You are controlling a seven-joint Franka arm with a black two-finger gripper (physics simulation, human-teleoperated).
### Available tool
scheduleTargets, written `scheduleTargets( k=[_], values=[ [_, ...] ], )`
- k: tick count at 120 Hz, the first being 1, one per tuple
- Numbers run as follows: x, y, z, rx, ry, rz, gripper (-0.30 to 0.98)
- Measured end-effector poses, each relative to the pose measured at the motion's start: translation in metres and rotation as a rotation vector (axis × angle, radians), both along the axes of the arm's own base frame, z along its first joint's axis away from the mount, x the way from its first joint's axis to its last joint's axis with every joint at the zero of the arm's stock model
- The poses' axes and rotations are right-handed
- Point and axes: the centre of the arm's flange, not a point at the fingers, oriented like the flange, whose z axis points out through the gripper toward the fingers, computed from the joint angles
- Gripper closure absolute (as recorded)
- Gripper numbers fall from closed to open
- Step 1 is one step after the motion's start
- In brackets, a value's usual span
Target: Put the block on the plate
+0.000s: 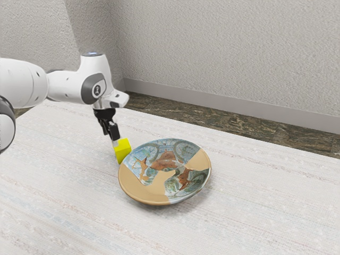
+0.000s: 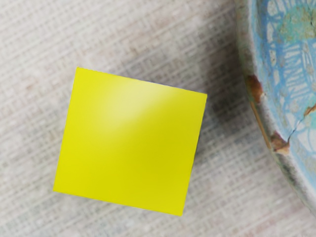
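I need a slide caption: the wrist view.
Yellow block beside a blue-patterned plate, with a pale woven surface beneath.

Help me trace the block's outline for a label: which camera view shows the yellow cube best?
The wrist view: the yellow cube's square top shows whole and large, with bare table between it and the patterned plate. The exterior view shows it smaller, at a slant, close beside the plate.

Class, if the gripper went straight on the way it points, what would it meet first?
Pointing down, the gripper would likely meet the yellow block first; the exact gap is unclear.
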Motion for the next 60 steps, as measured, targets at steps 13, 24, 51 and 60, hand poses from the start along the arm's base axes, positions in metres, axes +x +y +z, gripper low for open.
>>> scheduleTargets(
  k=[13, 24, 51, 60],
  values=[
    [0.013, -0.001, -0.009, 0.001, -0.001, -0.049, 0.00],
    [0.015, -0.003, -0.017, -0.004, 0.009, -0.089, 0.00],
    [0.036, -0.004, -0.031, -0.003, 0.014, -0.172, 0.00],
    [0.043, -0.006, -0.039, -0.008, 0.020, -0.193, 0.00]
  ],
)
